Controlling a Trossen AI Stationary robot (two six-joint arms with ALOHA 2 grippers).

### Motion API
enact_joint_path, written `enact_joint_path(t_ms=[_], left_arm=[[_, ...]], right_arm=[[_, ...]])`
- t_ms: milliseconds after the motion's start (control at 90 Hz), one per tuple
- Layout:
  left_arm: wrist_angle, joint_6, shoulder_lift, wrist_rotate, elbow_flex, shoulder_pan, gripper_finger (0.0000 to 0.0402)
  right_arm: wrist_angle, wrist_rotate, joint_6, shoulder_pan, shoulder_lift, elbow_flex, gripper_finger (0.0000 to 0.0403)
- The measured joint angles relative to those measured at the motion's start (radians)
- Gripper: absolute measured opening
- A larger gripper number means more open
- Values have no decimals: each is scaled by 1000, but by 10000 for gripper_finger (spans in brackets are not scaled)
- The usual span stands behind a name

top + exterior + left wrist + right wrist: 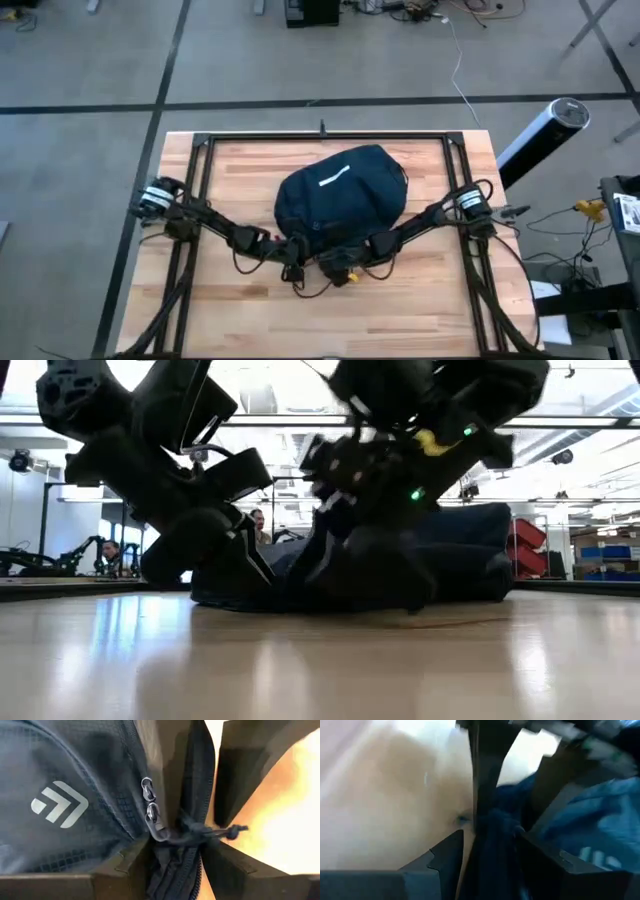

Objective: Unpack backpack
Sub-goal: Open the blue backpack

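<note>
Two grippers are engaged at the near edge of the backpack (340, 192), which lies closed in the middle of the wooden table (240, 310), white stripe uppermost. The left gripper (175, 852) is at the bag's near-left edge; its fingers are clamped on a bunch of fabric and zip tape beside the zipper pulls (149, 802) and a dark cord (215, 832). The right gripper (487, 847) is at the near-right edge, fingers open around a fold of navy fabric. Judgement: the step in hand is opening the zip. It calls for one gripper to anchor the fabric while the other takes a pull itself and draws along the zip line. Risk: hauling fabric alone drags the bag.
</note>
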Motion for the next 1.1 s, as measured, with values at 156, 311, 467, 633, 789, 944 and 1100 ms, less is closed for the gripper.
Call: enact_joint_path(t_ms=[156,311,467,633,789,944,1100], left_arm=[[0,-3,0,2,-1,0,157],[0,-5,0,3,-3,0,157],[-1,-5,0,3,-4,0,157],[-2,-8,0,3,-4,-1,157],[-3,-8,0,4,-5,-1,157],[-2,-9,1,4,-5,-1,157],[-1,-9,1,5,-5,-1,157]], right_arm=[[-41,27,15,0,22,41,154],[-43,49,29,-1,12,40,103],[-39,59,30,-3,-6,42,42],[-43,59,41,-2,-10,42,8],[-42,58,59,1,-17,42,8],[-35,29,103,-7,-19,42,32],[-27,-34,156,-17,-20,42,67]])
